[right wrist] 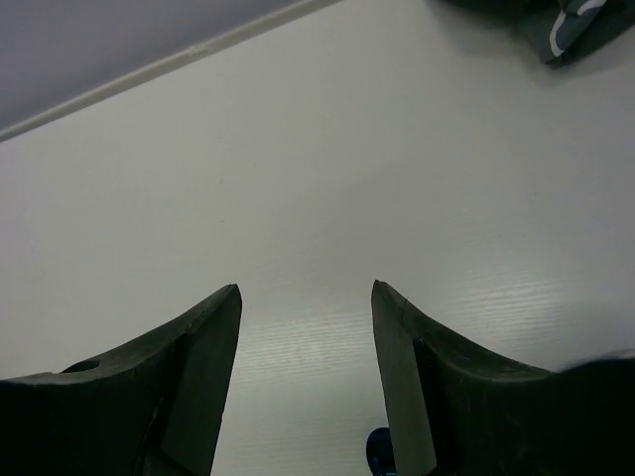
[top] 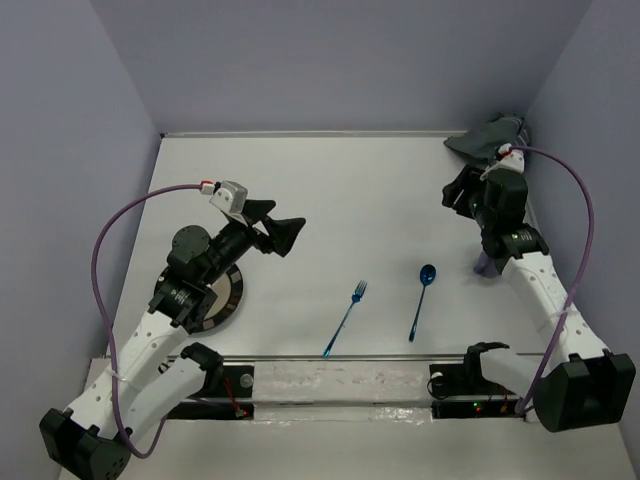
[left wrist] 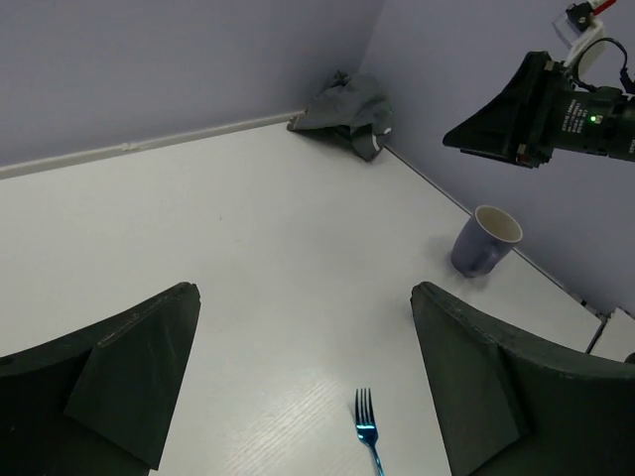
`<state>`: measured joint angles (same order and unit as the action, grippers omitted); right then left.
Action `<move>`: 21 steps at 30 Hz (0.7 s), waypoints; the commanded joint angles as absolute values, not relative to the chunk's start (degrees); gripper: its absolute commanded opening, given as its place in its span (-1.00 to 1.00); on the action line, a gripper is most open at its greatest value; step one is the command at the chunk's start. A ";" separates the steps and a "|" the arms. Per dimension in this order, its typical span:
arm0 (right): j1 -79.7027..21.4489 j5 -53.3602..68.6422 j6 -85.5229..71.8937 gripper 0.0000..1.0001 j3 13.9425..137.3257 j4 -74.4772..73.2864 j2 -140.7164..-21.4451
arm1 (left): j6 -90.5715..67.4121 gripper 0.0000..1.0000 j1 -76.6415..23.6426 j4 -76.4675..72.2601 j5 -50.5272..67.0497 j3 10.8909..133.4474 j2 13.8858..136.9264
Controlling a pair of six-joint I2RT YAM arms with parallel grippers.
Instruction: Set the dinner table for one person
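Note:
The white dinner table (top: 330, 190) fills the top view. A blue fork (top: 345, 318) and a blue spoon (top: 421, 300) lie side by side near its front edge. A dark plate (top: 226, 298) lies at the front left, partly under my left arm. A purple cup (top: 483, 266) stands at the right, half hidden by my right arm. My left gripper (top: 288, 219) is open and empty, left of the fork and above the table. My right gripper (top: 453, 192) is open and empty, beyond the spoon. The left wrist view shows the fork (left wrist: 369, 432) and the cup (left wrist: 484, 240).
A crumpled dark grey cloth (top: 490, 135) lies in the far right corner, against the purple walls; it also shows in the left wrist view (left wrist: 342, 104). The spoon's bowl (right wrist: 378, 451) peeks out at the bottom of the right wrist view. A rail runs along the table's front edge (top: 330, 378).

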<state>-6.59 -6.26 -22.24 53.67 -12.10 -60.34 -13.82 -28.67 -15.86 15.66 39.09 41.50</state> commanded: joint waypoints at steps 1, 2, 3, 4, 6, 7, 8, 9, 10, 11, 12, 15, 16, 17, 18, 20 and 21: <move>-6.68 -11.94 -21.45 0.22 57.22 -11.43 -63.01 | -12.22 0.98 -29.35 -16.79 16.79 39.55 41.22; -6.68 -13.78 -21.10 0.22 57.74 -10.56 -63.80 | -12.22 0.98 -29.36 -17.05 16.79 39.55 41.05; -6.68 -14.84 -20.92 0.22 58.27 -10.46 -65.64 | -12.22 0.98 -29.44 -17.14 16.61 39.38 40.96; -6.68 -15.55 -20.74 0.23 58.88 -10.28 -66.87 | -12.22 0.98 -29.44 -17.05 16.52 39.46 41.04; -6.16 -17.04 -20.13 0.23 61.16 -8.71 -69.59 | -12.22 0.98 -29.44 -17.05 16.61 39.55 41.31; -6.15 -17.57 -19.87 0.23 62.22 -8.53 -72.83 | -12.30 0.98 -29.44 -17.14 16.79 39.46 41.48; -5.46 -19.14 -19.43 0.23 64.14 -7.48 -74.60 | -12.22 0.98 -29.44 -17.14 16.61 39.46 41.48; -4.93 -19.51 -18.55 0.23 65.20 -6.86 -78.19 | -12.22 0.98 -29.44 -17.23 16.52 39.38 41.31; -4.14 -19.34 -18.55 0.24 66.69 -6.68 -80.31 | -12.22 0.98 -29.44 -17.14 16.35 39.38 41.05; -3.26 -19.07 -18.37 0.23 68.19 -6.59 -82.25 | -12.22 0.98 -29.44 -17.23 16.35 39.29 40.96; -1.60 -18.99 -18.11 0.23 69.33 -5.72 -84.09 | -12.30 0.98 -29.44 -17.23 15.74 39.20 40.87; 1.49 -16.26 -17.93 0.24 75.40 -5.27 -92.09 | -12.39 0.98 -29.53 -17.23 15.21 39.11 40.43; 1.49 -16.26 -17.41 0.25 77.06 -5.36 -94.20 | -12.39 0.98 -29.44 -17.23 15.03 39.11 40.34; 2.28 -18.00 -16.88 0.25 80.04 -5.36 -98.05 | -12.39 0.98 -29.53 -17.14 14.51 39.11 40.34; 3.33 -18.89 -16.70 0.26 81.29 -5.36 -99.83 | -12.31 0.98 -29.53 -16.96 14.15 39.11 40.34; 5.09 -17.93 -17.31 0.27 84.28 -5.36 -103.96 | -12.13 0.98 -29.62 -16.61 13.10 39.20 40.60; 5.88 -17.76 -17.66 0.27 85.24 -5.27 -105.37 | -12.04 0.98 -29.71 -16.52 12.92 39.20 40.61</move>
